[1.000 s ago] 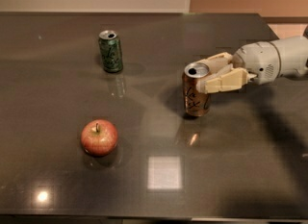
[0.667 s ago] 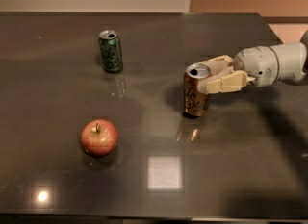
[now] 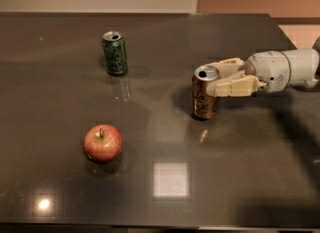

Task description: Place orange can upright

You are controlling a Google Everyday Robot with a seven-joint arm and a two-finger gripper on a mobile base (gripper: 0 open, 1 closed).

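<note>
The orange can (image 3: 204, 101), coppery brown with a silver top, stands upright on the dark table (image 3: 240, 177) right of centre. My gripper (image 3: 214, 78) reaches in from the right at the can's upper part. One pale finger (image 3: 235, 87) lies across the can's front right side and the other finger (image 3: 229, 66) passes behind its rim. The fingers are open at the can, whose base rests on the table.
A dark green can (image 3: 115, 53) stands upright at the back left. A red apple (image 3: 102, 143) sits at the front left. My white arm (image 3: 285, 69) stretches in from the right edge. A wall runs behind the table's far edge.
</note>
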